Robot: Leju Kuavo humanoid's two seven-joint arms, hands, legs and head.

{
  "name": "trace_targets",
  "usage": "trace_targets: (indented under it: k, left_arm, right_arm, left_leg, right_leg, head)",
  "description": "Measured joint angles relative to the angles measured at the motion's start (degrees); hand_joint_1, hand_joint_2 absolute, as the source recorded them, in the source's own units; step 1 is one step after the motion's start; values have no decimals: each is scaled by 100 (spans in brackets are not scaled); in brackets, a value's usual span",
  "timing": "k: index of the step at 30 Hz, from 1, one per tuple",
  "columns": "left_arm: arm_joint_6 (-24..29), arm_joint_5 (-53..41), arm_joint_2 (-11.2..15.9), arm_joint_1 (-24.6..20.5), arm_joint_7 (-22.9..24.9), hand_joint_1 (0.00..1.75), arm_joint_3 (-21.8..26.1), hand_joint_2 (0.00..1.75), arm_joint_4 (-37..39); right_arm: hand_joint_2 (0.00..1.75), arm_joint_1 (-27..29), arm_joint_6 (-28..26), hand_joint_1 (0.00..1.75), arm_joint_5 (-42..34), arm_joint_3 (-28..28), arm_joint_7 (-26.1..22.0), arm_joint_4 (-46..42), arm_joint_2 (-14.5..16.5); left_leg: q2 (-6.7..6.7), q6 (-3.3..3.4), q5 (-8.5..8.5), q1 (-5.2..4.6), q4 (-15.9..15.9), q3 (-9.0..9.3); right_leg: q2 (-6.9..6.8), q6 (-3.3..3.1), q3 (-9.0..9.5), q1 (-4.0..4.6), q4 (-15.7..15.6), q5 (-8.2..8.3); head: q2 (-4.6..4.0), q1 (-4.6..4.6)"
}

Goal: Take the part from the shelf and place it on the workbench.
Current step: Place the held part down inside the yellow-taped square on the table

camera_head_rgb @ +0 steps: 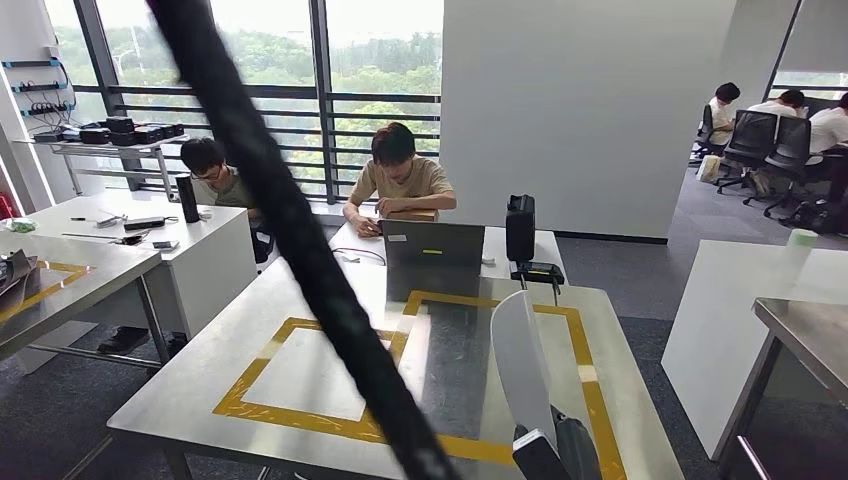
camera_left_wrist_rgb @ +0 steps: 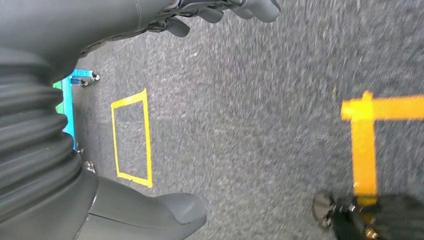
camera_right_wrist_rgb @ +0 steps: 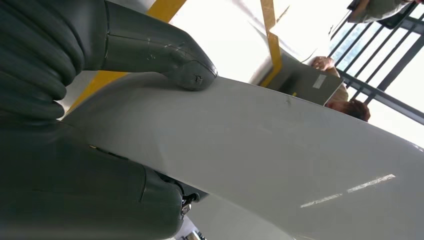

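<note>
White, smooth part is sitting gripped in the right hand above the steel workbench; the left hand is hanging with fingers loosely curled, holding nothing.

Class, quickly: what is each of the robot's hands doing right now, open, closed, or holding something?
Left hand: holds nothing, hanging over the carpet floor; fingers partly curled, open or closed cannot be told.
Right hand: gripping the white part above the workbench.
</note>
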Motion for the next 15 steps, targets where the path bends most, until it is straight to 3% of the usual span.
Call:
trace_targets:
  k: [2, 3, 4, 5, 7, 8, 9, 13, 15]
  left_arm:
    - [0, -1, 4, -3, -2, 0, 0, 175, -1]
    - [-1, -1, 4, 2, -2, 0, 0, 175, -1]
    - [-3, -3, 3, 9, -2, 0, 0, 175, -1]
    - [-8, -7, 3, 15, -2, 0, 0, 175, 0]
    - [-22, -20, 0, 9, -2, 0, -1, 175, 1]
    - [-29, -29, -1, -4, 1, 0, -2, 175, 1]
    - [-37, -40, -1, -18, 9, 0, -4, 175, -1]
    - [-63, -89, -9, -58, 42, 0, -15, 175, -6]
    - [-75, -110, -20, -92, 48, 0, -21, 175, -4]
  right_arm:
    - [175, 6, 4, 175, 0, 0, 2, 8, -10]
    - [175, 17, 8, 175, 0, 0, 4, 15, -16]
    - [175, 23, 15, 175, 0, 0, 7, 24, -19]
    - [175, 22, 33, 175, 0, 0, 11, 33, -20]
    - [175, -10, 92, 175, 1, 0, 44, 71, -19]
    - [175, -44, 136, 175, 2, 1, 78, 108, -17]
    - [175, -80, 173, 175, 7, 1, 121, 154, -14]
    - [175, -294, 239, 175, 58, 3, 210, 391, 22]
    - [175, -444, 276, 175, 96, 9, 235, 532, 67]
  left_leg:
    - [-4, 21, -74, -6, 1, 69]
    - [-7, 18, -116, -8, 3, 112]
    - [-9, 9, -161, -9, 5, 165]
    - [-10, -4, -210, -9, 7, 231]
    - [-10, -42, -315, -11, 11, 370]
    - [-9, -70, -362, -13, 12, 416]
    - [-7, -105, -405, -13, 3, 436]
    - [3, -252, -465, -5, 174, 493]
    - [4, -297, -582, 5, 657, 224]
  right_leg:
    - [-9, 29, -496, -4, 701, -229]
    - [-10, 35, -686, -6, 888, -249]
    - [-13, 37, -776, -8, 866, -150]
    - [-18, 33, -758, -11, 634, 67]
    - [-42, 7, -547, -6, -130, 587]
    - [-57, -17, -456, 9, -417, 693]
    - [-69, -44, -393, 29, -581, 734]
    - [-49, -225, -204, 36, -673, 700]
    - [-44, -295, -95, 28, -695, 646]
  head:
    - [0, 1]
    - [0, 1]
    - [0, 1]
    - [0, 1]
    - [-1, -2]
    - [-1, -5]
    - [-1, -10]
    - [-1, -28]
    - [-1, -35]
